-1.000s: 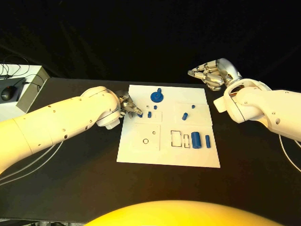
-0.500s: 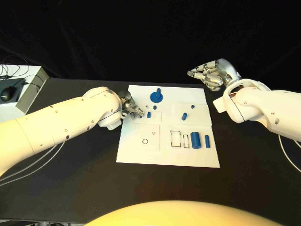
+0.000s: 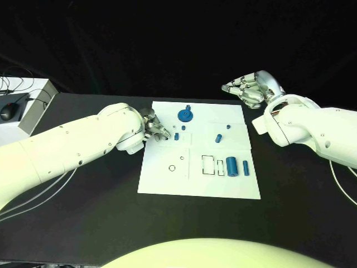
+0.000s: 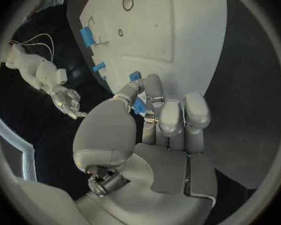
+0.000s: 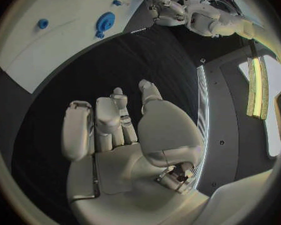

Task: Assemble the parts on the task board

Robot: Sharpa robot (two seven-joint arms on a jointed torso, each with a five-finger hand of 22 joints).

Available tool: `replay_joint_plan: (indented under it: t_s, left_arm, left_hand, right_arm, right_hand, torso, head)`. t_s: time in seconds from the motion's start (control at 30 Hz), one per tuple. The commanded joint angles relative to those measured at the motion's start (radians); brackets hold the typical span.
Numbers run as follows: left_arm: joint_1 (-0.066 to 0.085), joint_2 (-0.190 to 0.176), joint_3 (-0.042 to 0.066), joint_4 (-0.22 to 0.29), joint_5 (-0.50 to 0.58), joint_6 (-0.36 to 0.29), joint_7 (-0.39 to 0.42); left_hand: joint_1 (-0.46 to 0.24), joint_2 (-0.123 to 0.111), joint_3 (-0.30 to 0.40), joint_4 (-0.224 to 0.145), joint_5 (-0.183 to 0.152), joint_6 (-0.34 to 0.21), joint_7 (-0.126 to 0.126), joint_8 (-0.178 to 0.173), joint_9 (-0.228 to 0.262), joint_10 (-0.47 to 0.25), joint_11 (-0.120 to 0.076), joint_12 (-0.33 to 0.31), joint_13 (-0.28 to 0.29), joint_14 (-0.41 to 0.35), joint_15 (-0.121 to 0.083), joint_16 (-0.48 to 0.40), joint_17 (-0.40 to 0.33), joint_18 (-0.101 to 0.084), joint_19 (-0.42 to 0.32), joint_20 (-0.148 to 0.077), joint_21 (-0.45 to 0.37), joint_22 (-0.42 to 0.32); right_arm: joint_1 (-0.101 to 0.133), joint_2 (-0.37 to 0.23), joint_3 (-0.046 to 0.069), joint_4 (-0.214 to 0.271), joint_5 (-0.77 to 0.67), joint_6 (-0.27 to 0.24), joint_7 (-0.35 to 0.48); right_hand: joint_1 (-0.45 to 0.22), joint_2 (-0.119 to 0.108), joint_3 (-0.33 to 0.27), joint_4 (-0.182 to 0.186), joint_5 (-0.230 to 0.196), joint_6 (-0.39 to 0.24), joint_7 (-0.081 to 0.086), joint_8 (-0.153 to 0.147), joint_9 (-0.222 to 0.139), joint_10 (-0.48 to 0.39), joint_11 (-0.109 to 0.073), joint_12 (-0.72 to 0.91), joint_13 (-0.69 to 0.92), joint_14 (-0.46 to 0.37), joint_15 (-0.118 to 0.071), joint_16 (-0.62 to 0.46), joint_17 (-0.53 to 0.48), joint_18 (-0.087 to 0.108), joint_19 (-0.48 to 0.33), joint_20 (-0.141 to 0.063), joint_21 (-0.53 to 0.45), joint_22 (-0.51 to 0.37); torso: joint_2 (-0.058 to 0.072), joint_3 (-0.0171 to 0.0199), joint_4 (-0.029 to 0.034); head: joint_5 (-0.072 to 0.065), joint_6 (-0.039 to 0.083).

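Left wrist view: left hand [image 4: 154, 135] curled, pinching a blue part [image 4: 139, 106] between thumb and fingertips just over the board [image 4: 178, 30], right hand [image 3: 249, 88] half-curled, empty, well apart; shallow pinch, so likely to slip or tilt at its slot.

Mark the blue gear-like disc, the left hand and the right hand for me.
blue gear-like disc [image 3: 185, 115]: head view, on its round face.
left hand [image 3: 155, 128]: head view, on the fingers at the task board's left edge.
right hand [image 3: 249, 88]: head view, on the curled fingers.
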Motion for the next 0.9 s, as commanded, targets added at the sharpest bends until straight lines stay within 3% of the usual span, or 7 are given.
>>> replay_joint_plan:
  t_s: [0.03, 0.2, 0.27, 0.33, 0.47, 0.57, 0.9]
  left_arm:
    - [-0.004, -0.001, -0.003, -0.009, -0.009, 0.026, -0.009]
    - [-0.004, -0.003, -0.003, -0.012, -0.010, 0.025, -0.008]
    - [-0.004, -0.004, -0.002, -0.012, -0.009, 0.025, -0.007]
    - [-0.004, -0.004, -0.002, -0.011, -0.009, 0.025, -0.006]
    - [-0.004, -0.006, -0.001, -0.008, -0.007, 0.027, -0.004]
    - [-0.004, -0.007, -0.001, -0.005, -0.006, 0.027, -0.003]
    - [-0.004, -0.013, 0.006, 0.005, -0.005, 0.012, 0.006]
  left_hand:
    - [0.026, 0.033, -0.011, 0.002, -0.004, -0.005, -0.003, 0.000, 0.005, 0.051, -0.012, 0.004, -0.003, -0.005, -0.004, 0.004, -0.002, -0.009, 0.002, -0.004, 0.002, 0.000]
    - [0.021, 0.024, -0.039, 0.014, -0.005, -0.008, -0.005, 0.000, 0.012, 0.051, -0.012, 0.003, -0.008, -0.006, -0.004, 0.001, -0.008, -0.008, -0.001, -0.004, -0.003, -0.003]
    - [0.013, 0.021, -0.133, 0.040, -0.013, -0.007, -0.011, -0.001, 0.014, 0.051, -0.015, 0.003, -0.010, -0.007, -0.005, -0.002, -0.013, -0.008, -0.002, -0.005, -0.006, -0.006]
    - [0.027, 0.034, -0.215, 0.057, -0.013, -0.005, -0.011, -0.005, 0.011, 0.050, -0.015, 0.002, -0.012, -0.007, -0.006, -0.003, -0.015, -0.008, -0.001, -0.006, -0.007, -0.006]
    - [0.018, 0.038, -0.337, 0.104, -0.013, 0.003, -0.015, -0.008, 0.008, 0.050, -0.016, 0.001, -0.013, -0.007, -0.006, -0.003, -0.018, -0.009, -0.002, -0.006, -0.009, -0.008]
    - [0.064, 0.061, -0.445, 0.154, -0.014, 0.003, -0.015, -0.011, 0.009, 0.049, -0.014, 0.002, -0.014, -0.007, -0.007, -0.003, -0.019, -0.009, -0.002, -0.007, -0.010, -0.007]
    - [0.090, 0.059, -0.493, 0.215, -0.020, 0.005, -0.014, -0.010, 0.016, 0.050, -0.015, 0.004, -0.014, -0.008, -0.007, -0.002, -0.021, -0.009, -0.002, -0.007, -0.010, -0.007]
  right_arm:
    - [-0.001, 0.000, 0.000, 0.000, -0.008, 0.012, 0.012]
    - [-0.001, -0.001, 0.000, 0.000, -0.008, 0.012, 0.012]
    - [-0.001, -0.001, 0.000, 0.000, -0.008, 0.012, 0.012]
    - [-0.001, -0.002, 0.000, 0.000, -0.008, 0.012, 0.012]
    - [-0.002, -0.002, 0.000, 0.001, -0.008, 0.012, 0.013]
    - [-0.002, -0.003, 0.000, 0.001, -0.008, 0.012, 0.013]
    - [-0.003, -0.004, 0.000, 0.001, -0.008, 0.012, 0.013]
  right_hand:
    - [-0.001, 0.007, 0.002, -0.005, 0.003, 0.003, 0.002, -0.006, -0.001, 0.000, -0.010, -0.001, 0.000, -0.001, 0.003, -0.005, 0.000, 0.004, 0.084, -0.001, -0.002, 0.193]
    - [-0.001, 0.007, 0.002, -0.005, 0.003, 0.003, 0.002, -0.006, -0.001, 0.000, -0.010, -0.001, 0.000, -0.001, 0.003, -0.005, 0.000, 0.004, 0.084, -0.001, -0.002, 0.193]
    - [-0.001, 0.007, 0.002, -0.005, 0.003, 0.003, 0.002, -0.006, -0.001, 0.000, -0.010, -0.001, 0.000, -0.001, 0.003, -0.005, 0.000, 0.004, 0.084, -0.001, -0.002, 0.193]
    - [-0.001, 0.007, 0.002, -0.005, 0.003, 0.003, 0.002, -0.006, -0.001, 0.000, -0.010, -0.001, 0.000, -0.001, 0.003, -0.005, 0.000, 0.004, 0.084, -0.001, -0.002, 0.193]
    - [-0.001, 0.007, 0.002, -0.005, 0.003, 0.003, 0.002, -0.006, -0.001, 0.000, -0.010, -0.001, 0.000, -0.001, 0.003, -0.005, 0.000, 0.004, 0.084, -0.001, -0.002, 0.193]
    - [-0.001, 0.007, 0.002, -0.005, 0.003, 0.003, 0.002, -0.006, -0.001, 0.000, -0.010, -0.001, 0.000, -0.001, 0.003, -0.005, 0.000, 0.004, 0.084, -0.001, -0.002, 0.193]
    - [-0.001, 0.007, 0.002, -0.005, 0.003, 0.003, 0.002, -0.006, -0.001, 0.000, -0.010, -0.001, 0.000, -0.001, 0.003, -0.005, 0.000, 0.004, 0.084, -0.001, -0.002, 0.193]
  torso:
    - [0.000, -0.0007, -0.0003]
    - [0.000, -0.0011, -0.0006]
    - [0.000, -0.0014, -0.0008]
    - [0.000, -0.0017, -0.0003]
    - [0.000, -0.0015, -0.0001]
    - [0.000, -0.0013, -0.0002]
    - [0.000, -0.0004, -0.0006]
  head:
    - [0.000, 0.000]
    - [-0.001, 0.001]
    - [-0.001, 0.000]
    - [-0.002, 0.000]
    - [-0.002, 0.000]
    - [-0.002, 0.001]
    - [-0.004, 0.001]
